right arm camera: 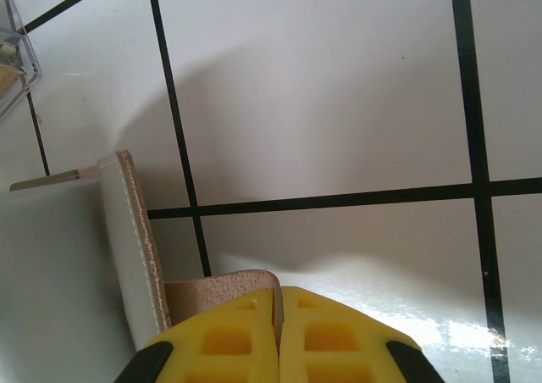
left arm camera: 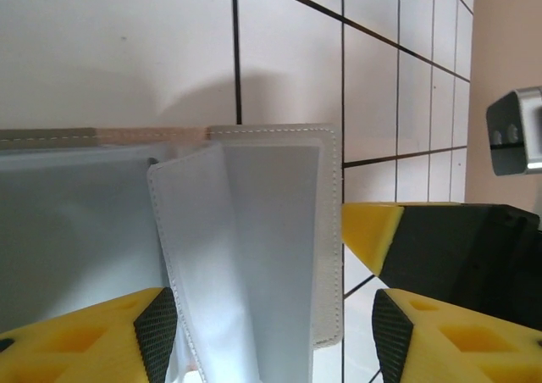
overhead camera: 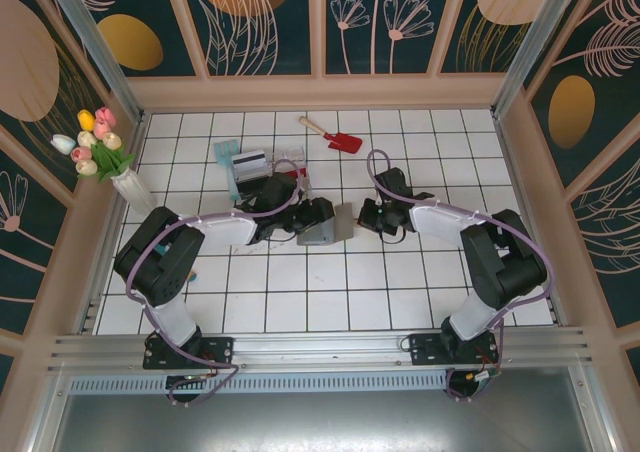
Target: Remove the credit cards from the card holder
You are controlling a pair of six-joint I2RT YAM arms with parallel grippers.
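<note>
Yellow right tool [right arm camera: 278, 317] clenches stitched grey card holder [left arm camera: 279, 213] by its tab; left tool [left arm camera: 275, 328] gapes around it.

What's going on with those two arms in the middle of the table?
Two robot arms are working on a grey card holder in the middle of the tiled table. The right end effector is shut on the holder's small side tab. The left end effector is open, with a finger on either side of one lifted panel. Whether any cards sit in its pockets I can't tell.
</note>
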